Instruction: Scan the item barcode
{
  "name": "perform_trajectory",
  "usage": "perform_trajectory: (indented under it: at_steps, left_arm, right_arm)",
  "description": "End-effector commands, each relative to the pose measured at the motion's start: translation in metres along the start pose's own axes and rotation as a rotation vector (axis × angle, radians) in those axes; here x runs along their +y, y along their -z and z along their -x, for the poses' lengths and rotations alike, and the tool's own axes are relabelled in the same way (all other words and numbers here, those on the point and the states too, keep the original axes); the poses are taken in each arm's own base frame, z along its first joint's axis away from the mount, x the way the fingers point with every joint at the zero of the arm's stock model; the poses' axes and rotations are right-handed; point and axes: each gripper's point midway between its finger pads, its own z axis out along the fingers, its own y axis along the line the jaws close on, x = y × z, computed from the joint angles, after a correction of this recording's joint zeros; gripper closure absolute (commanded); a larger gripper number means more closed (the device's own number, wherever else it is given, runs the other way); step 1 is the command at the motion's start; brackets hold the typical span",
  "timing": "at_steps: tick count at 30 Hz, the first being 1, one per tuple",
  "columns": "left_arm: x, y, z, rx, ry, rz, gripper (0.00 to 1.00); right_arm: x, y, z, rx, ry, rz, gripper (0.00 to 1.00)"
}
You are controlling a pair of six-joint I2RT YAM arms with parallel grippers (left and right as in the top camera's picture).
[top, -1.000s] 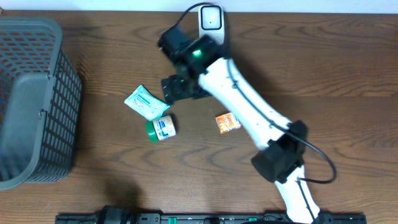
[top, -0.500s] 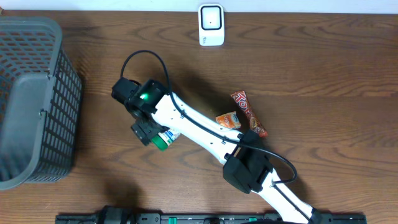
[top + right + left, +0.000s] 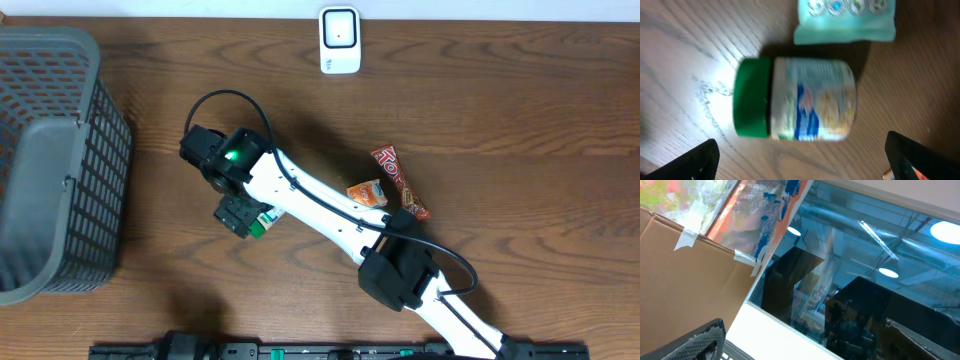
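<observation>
- Two fingers of the right claw (image 3: pixel 805 159) stand wide apart and hold nothing. The small bottle (image 3: pixel 810 97) lies on its side directly under the claw, between the fingers, and they do not touch it.
- I judge the bottle light, stiff and smooth. It can roll, so you take it across the label, beside the green cap (image 3: pixel 752 97).
- A teal packet (image 3: pixel 845 20) lies just beyond the bottle and may catch a finger. The scanner (image 3: pixel 340 40) stands well apart from the claw.
</observation>
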Motion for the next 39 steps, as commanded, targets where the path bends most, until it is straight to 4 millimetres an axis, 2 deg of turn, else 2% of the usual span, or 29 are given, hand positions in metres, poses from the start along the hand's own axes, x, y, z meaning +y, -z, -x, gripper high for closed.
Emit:
perform_trajectory:
  at_steps: [1, 11, 26, 31, 35, 39]
  left_arm:
    - [0.001, 0.001, 0.003, -0.011, -0.011, 0.008, 0.02]
    - [0.001, 0.001, 0.002, -0.01, -0.011, 0.008, 0.02]
    - [0.001, 0.001, 0.002, -0.01, -0.011, 0.008, 0.02]
    - [0.001, 0.001, 0.001, -0.008, -0.013, 0.009, 0.02]
    - [0.001, -0.001, -0.002, -0.002, -0.009, 0.01, 0.02]
    - [0.001, -0.001, -0.002, -0.001, -0.009, 0.01, 0.02]
  right_arm:
    - [0.002, -0.006, 0.003, 0.001, 0.019, 0.031, 0.01]
    - [0.002, -0.034, -0.012, 0.099, -0.057, 0.02, 0.01]
    - [0.002, -0.084, -0.018, 0.172, -0.055, 0.012, 0.03]
    - [0.0, -0.087, -0.017, 0.172, -0.058, 0.011, 0.17]
    - [0.0, -0.088, -0.016, 0.167, -0.059, 0.012, 0.21]
    - [-0.002, -0.084, -0.025, 0.203, -0.091, 0.006, 0.22]
